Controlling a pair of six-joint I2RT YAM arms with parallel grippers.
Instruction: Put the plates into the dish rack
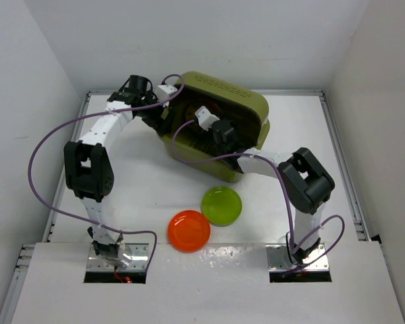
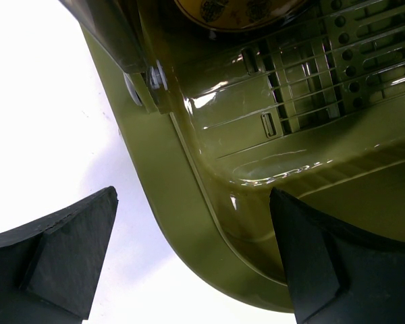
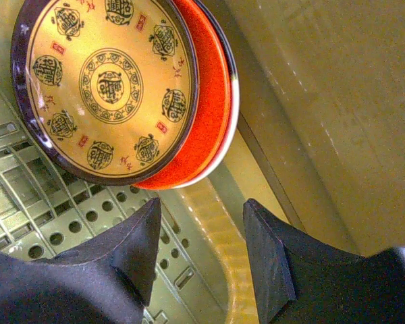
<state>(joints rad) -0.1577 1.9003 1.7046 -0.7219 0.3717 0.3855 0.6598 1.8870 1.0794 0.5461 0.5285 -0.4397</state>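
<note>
White tabletop by the arms carries a loose orange-red plate beside the lime green plate. Beyond, inside the dish rack, the brown patterned plate leans against a second orange-red plate. The right gripper sits near them, parted and empty. At the rack's corner the left gripper gapes wide. Half loaded, I'd say; next, withdraw for the green one.

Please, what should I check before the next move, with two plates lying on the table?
1. Right fingers apart and empty: ok.
2. Patterned plate and first orange plate lean together in the dish rack: ok.
3. Green plate and second orange plate loaded: not ok, both on the table.
4. Left fingers clear of the rack: not ok, its corner wall lies between them.
5. Room for two more: cannot tell.
</note>
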